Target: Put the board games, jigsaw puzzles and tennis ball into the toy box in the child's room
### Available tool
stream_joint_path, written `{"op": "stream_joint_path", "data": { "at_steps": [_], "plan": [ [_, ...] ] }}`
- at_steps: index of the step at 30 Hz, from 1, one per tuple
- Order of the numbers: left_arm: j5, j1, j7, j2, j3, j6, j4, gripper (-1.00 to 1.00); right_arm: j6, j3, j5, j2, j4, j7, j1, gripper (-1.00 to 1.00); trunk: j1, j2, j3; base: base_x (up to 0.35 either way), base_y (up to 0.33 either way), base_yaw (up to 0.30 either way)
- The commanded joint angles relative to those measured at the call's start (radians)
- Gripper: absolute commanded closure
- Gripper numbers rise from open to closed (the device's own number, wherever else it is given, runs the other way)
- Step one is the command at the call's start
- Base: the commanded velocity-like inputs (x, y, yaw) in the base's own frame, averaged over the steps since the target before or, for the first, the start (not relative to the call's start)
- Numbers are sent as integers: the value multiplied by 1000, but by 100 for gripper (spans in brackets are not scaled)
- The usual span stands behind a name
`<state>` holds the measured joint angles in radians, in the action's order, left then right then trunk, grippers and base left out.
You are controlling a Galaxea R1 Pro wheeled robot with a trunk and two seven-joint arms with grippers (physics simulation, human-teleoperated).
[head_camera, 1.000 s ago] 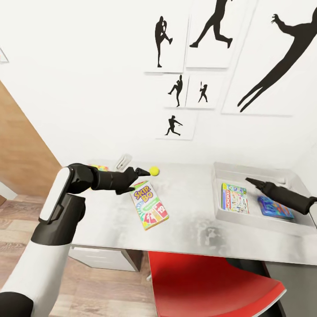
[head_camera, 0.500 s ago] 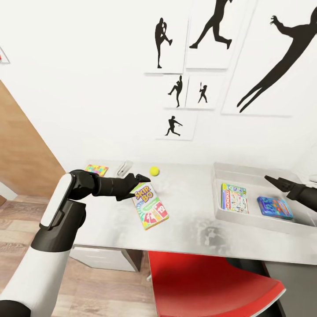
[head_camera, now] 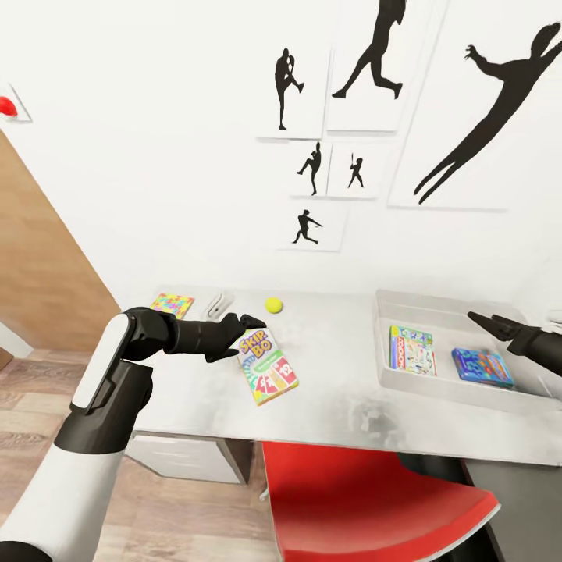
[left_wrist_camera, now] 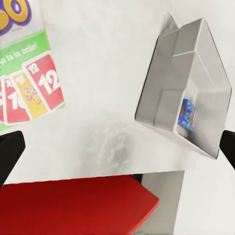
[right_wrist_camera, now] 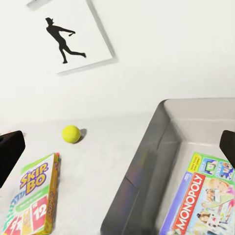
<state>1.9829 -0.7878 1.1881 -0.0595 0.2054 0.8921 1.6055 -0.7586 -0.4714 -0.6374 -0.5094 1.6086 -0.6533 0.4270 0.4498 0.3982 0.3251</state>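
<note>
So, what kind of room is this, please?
Probably a child's bedroom or playroom. A grey table holds a colourful Skip-Bo game box, a yellow tennis ball and a grey toy box with games inside; black sports-silhouette posters hang on the wall.

Skip-Bo box (head_camera: 266, 365) on table (head_camera: 343, 406), toy box (head_camera: 460, 308) right.

You see a grey, mottled table (head_camera: 343, 406) at the centre of the frame. On it the Skip-Bo box (head_camera: 266, 366) is green and white with red cards, the tennis ball (head_camera: 272, 304) is yellow, and the puzzle (head_camera: 172, 304) at left is many-coloured. The toy box (head_camera: 460, 394) is grey. The chair (head_camera: 367, 499), at the bottom, is red. Both tools, left (head_camera: 248, 326) and right (head_camera: 480, 321), are black.
</note>
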Motion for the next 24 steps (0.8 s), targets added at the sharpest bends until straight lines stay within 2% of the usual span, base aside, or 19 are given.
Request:
{"op": "stream_joint_path", "data": {
  "at_steps": [1,9,13,20,21,22,23,24],
  "plan": [
    [8,-1,10,0,0,3,1,-100,-7,-1,-2,-1,2,-2,1,-100,0,2,0,-294,17,0],
    [8,-1,10,-1,0,4,1,-100,-11,3,-2,0,5,-2,1,-100,0,2,-13,-88,15,0],
    [8,0,11,-2,0,4,1,-100,-36,8,-2,3,5,1,1,-100,0,2,-19,-9,2,0],
    [6,25,15,-5,-2,4,0,-100,-57,8,30,6,5,5,3,-100,0,2,-31,7,89,0],
    [4,36,17,-8,-2,5,0,-100,-123,31,47,5,5,45,59,-100,0,2,-32,116,309,0],
    [4,36,17,-9,-2,5,0,-100,-133,47,51,6,5,67,74,-100,0,2,-34,122,313,0],
    [4,38,17,-10,-2,6,0,-100,-156,146,65,9,5,196,123,-100,0,2,-35,123,325,0],
    [4,39,17,-10,-2,6,0,-100,-159,172,66,10,5,227,131,-100,0,2,-37,121,328,0]
  ]
}}
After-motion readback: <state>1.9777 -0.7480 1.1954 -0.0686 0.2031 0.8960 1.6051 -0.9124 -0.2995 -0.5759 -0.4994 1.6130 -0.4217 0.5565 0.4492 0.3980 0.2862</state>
